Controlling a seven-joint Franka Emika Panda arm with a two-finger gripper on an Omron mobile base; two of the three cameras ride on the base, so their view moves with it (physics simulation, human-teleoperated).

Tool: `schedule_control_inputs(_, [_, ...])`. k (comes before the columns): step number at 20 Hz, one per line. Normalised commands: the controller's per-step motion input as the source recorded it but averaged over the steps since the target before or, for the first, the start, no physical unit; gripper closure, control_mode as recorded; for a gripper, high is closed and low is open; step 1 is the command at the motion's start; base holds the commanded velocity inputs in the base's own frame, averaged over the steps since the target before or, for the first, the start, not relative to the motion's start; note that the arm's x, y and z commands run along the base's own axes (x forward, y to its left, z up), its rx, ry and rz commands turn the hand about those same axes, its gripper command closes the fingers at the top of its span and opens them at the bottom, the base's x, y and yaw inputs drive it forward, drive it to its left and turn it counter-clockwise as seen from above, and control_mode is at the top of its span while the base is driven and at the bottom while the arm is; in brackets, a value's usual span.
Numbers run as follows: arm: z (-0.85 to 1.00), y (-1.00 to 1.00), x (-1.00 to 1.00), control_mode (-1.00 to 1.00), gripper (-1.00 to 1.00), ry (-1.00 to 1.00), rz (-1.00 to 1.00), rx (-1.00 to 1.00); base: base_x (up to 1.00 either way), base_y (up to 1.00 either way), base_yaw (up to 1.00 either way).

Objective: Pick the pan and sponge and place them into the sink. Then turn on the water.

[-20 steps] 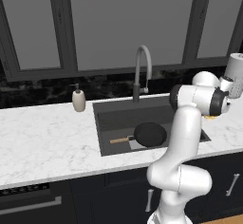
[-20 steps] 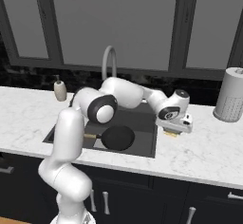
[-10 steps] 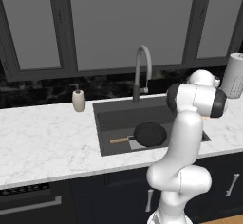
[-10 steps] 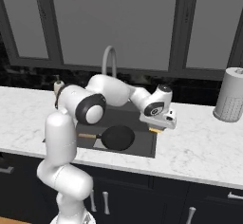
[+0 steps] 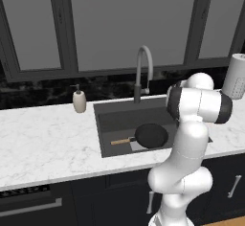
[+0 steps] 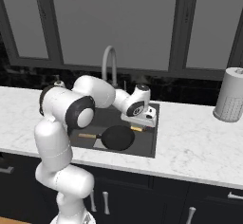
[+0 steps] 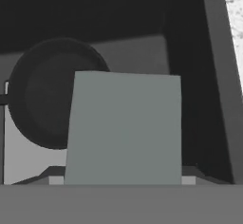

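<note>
The marble desk (image 5: 43, 148) carries the dark sink (image 6: 147, 144), where the pan (image 6: 117, 137) already lies on the basin floor, wooden handle pointing toward the soap bottle (image 5: 79, 99) side. The arm reaches out over the right half of the basin, its pincer (image 6: 138, 128) hanging above the floor beside the pan. A sliver of yellow under the hand in the right base view, and the grey-green slab (image 7: 124, 129) looming before the hand camera, show the sponge (image 6: 137, 128) clamped in the pincer, the jaws closed on it. From the hand camera the pan (image 7: 52, 99) sits below and to one side, the sink wall (image 7: 216, 76) running up the other, with a strip of marble beyond.

The step in hand looks to be the second placement: sponge into the sink, pan already done. The next move would call for lowering a little and letting the jaws part so the sponge drops onto bare basin floor, not onto the pan. After that comes the faucet (image 5: 143, 72), standing behind the basin with no stream falling from it. A paper towel roll (image 6: 231, 95) stands well apart on the desk.
</note>
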Motion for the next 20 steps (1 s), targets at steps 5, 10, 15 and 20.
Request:
schedule_control_inputs(5, [-0.21, 0.55, 0.06, -1.00, 1.00, 0.00, 0.03, -0.01, 0.00, 0.00, 0.00])
schedule_control_inputs(10, [-0.32, 0.10, 0.21, -1.00, 1.00, 0.00, 0.05, 0.00, 0.00, 0.00, 0.00])
schedule_control_inputs(15, [-0.47, 0.00, 0.33, -1.00, 1.00, 0.00, 0.07, 0.00, 0.00, 0.00, 0.00])
schedule_control_inputs(20, [-0.59, 0.04, 0.18, -1.00, 1.00, 0.00, 0.08, 0.00, 0.00, 0.00, 0.00])
